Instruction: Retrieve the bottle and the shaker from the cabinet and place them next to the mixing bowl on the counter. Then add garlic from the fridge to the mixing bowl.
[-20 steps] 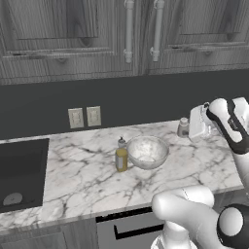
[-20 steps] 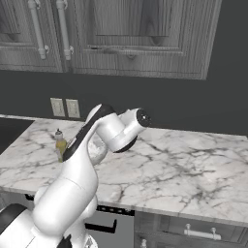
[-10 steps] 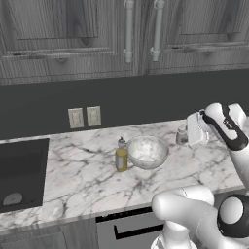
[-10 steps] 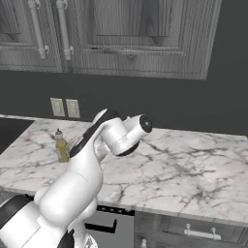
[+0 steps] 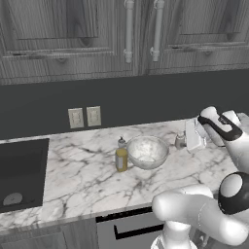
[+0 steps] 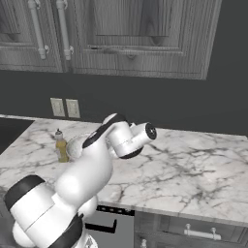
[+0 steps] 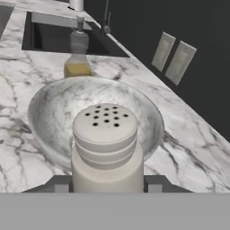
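**Shaker lowered to the worktop beside the bowl**

Since a second ago the arm has come down and moved in towards the bowl: the shaker (image 5: 181, 141), which was held up high at the right of the left base view, now sits low at the marble worktop (image 5: 73, 170), just beside the right edge of the mixing bowl (image 5: 147, 152). Whether its base actually touches the marble I cannot tell. Bowl, bottle and camera have kept their places.

From the hand view, the shaker (image 7: 107, 148) stands upright, a pale cylinder with a ribbed cap full of small holes, filling the lower middle of the picture. The tool (image 7: 107, 186) is clamped on the shaker, its dark tips showing at either side of the shaker's lower body. Directly behind it lies the mixing bowl (image 7: 49, 112), wide, shallow and whitish-grey inside. Beyond the bowl's far rim stands the bottle (image 7: 77, 56), with amber liquid and a clear neck, and behind that a dark sink (image 7: 54, 40) set into the worktop.

From the left base view, the bottle (image 5: 121, 155) stands just beside the bowl's left edge, so bowl sits between bottle and shaker. Two wall sockets (image 5: 85, 116) are on the dark backsplash, under closed grey wood cabinets (image 5: 97, 34).

From the right base view, the bottle (image 6: 60, 147) is at the left, with the arm covering most of the bowl.
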